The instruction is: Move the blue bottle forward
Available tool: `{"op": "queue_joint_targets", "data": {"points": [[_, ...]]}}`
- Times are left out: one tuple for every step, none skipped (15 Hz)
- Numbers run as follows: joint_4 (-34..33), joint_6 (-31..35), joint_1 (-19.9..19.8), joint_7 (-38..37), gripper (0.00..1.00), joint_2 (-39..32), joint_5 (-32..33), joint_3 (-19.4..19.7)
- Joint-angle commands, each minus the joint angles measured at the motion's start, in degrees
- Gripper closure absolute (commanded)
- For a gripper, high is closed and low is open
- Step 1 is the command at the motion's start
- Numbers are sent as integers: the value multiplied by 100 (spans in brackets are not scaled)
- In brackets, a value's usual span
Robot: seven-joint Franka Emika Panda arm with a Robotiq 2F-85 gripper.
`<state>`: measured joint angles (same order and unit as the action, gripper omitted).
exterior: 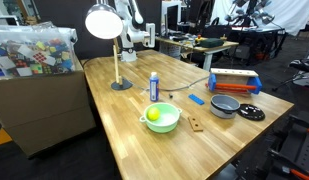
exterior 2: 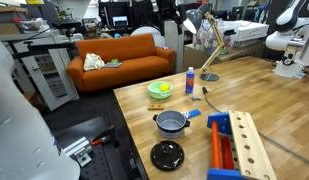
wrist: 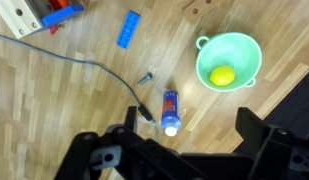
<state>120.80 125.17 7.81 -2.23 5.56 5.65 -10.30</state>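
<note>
The blue bottle (exterior: 154, 87) stands upright on the wooden table (exterior: 134, 130) between the lamp base and the green bowl (exterior: 162, 118). It also shows in an exterior view (exterior 2: 190, 80). In the wrist view I look down on the bottle (wrist: 171, 110) from well above, with its white top toward me. My gripper (wrist: 189, 135) is open and empty. Its dark fingers frame the lower picture, and the bottle lies just inside the left finger. The bowl (wrist: 230, 62) holds a yellow fruit (wrist: 222, 75).
A desk lamp (exterior: 104, 22) stands behind the bottle and its cable (wrist: 74, 55) runs across the table. A flat blue strip (wrist: 129, 28), a small wooden block (exterior: 197, 124), a grey pot (exterior: 225, 105), a black lid (exterior: 251, 113) and a red-blue toy (exterior: 234, 82) lie nearby.
</note>
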Motion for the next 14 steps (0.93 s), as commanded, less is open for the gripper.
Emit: {"op": "queue_joint_targets", "data": {"points": [[-777,-22,119,85,0,-723,298,-53],[-969,-24,172,62,0,-922,396,-64],[-1148,-45,224,70,0,-1094,451,-69],[-1271,-41,269,81,0,-1230,486,-69],[-980,41,268,4,0,-1002,373,-38],[-1106,40,302,5,0,-1138,404,-39],[-1179,38,314,5,0,-1215,413,-36],[-1207,36,314,6,0,-1239,414,-34],[-1220,32,313,6,0,-1236,414,-31],[-1225,31,313,6,0,-1229,415,-32],[-1226,30,314,6,0,-1228,415,-32],[-1290,-8,324,-110,0,-1274,542,-10],[-1382,-29,326,-176,0,-1359,550,0],[-1451,-47,331,-241,0,-1433,584,12]]}}
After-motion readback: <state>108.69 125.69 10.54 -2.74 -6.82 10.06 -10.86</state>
